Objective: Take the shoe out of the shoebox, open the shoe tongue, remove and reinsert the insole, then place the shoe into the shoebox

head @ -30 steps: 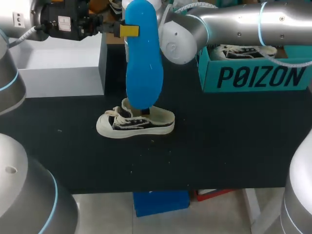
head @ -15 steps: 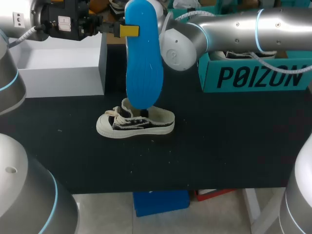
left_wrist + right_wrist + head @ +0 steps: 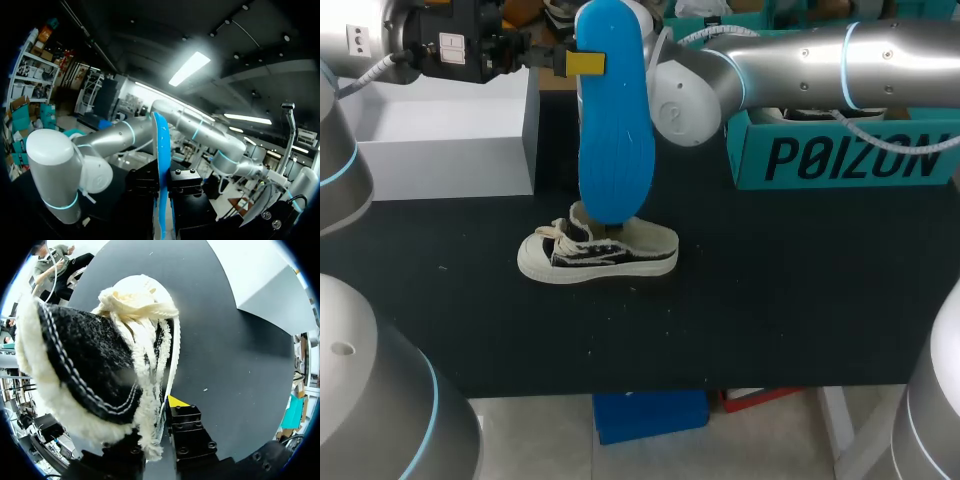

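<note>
A blue insole [image 3: 615, 120] hangs upright over the table, my left gripper [image 3: 582, 62] shut on its upper edge. In the left wrist view the insole [image 3: 161, 150] stands edge-on between the left gripper [image 3: 164, 192] fingers. Below it a black and cream shoe [image 3: 600, 252] lies on its sole on the black table [image 3: 770, 300]. My right arm comes in from the right, and the insole hides its gripper in the head view. In the right wrist view the right gripper [image 3: 164, 412] pinches the thin side edge of the shoe [image 3: 90, 355] beside the laces. One yellow fingertip [image 3: 177, 401] shows.
A white open box [image 3: 440, 140] stands at the back left. A teal shoebox [image 3: 840, 155] with another shoe in it stands at the back right, behind my right arm. Bare black tabletop stretches in front of the shoe and to both sides.
My right arm's elbow has shifted slightly toward the insole. The insole, the shoe and my left arm have stayed in place.
</note>
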Robot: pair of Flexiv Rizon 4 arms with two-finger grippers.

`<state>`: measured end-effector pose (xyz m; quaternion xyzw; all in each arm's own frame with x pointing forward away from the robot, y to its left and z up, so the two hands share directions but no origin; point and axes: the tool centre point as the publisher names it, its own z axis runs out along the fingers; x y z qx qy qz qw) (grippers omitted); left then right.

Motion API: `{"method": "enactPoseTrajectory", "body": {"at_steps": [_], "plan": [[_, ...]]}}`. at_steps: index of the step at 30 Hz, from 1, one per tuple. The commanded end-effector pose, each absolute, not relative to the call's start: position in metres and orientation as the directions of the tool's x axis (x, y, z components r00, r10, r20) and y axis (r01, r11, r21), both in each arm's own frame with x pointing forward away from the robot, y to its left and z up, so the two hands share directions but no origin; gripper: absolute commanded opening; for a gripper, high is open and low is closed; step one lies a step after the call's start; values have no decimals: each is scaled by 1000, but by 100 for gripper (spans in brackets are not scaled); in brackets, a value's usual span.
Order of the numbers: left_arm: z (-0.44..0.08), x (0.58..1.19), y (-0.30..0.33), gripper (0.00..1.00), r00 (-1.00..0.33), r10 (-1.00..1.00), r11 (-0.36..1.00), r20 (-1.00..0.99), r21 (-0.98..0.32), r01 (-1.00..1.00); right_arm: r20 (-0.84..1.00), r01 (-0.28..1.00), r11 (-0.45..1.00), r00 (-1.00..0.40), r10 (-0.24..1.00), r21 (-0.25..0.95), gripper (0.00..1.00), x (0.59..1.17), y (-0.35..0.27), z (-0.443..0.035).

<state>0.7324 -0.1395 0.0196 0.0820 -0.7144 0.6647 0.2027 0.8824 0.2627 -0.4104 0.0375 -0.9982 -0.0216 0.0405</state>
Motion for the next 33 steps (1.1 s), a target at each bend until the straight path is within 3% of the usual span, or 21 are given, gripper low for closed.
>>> {"method": "enactPoseTrajectory", "body": {"at_steps": [1,11,20,24,27,33], "plan": [[19,732,-140,0,-905,150,102,398,-917,-386,83,-74,996,-994,-78,45,0,883,264,-412],[19,732,-140,0,-905,150,102,398,-917,-386,83,-74,996,-994,-78,45,0,883,264,-412],[19,732,-140,0,-905,150,102,398,-917,-386,35,41,997,-999,39,66,0,889,246,-350],[19,732,-140,0,-905,150,102,398,-917,-386,-50,186,983,-981,186,6,0,898,234,-327],[19,732,-140,0,-905,150,102,398,-917,-386,-80,381,924,-923,377,-43,0,906,221,-318],[19,732,-140,0,-905,150,102,398,-917,-386,-88,719,692,-694,714,-56,0,911,204,-308]]}}
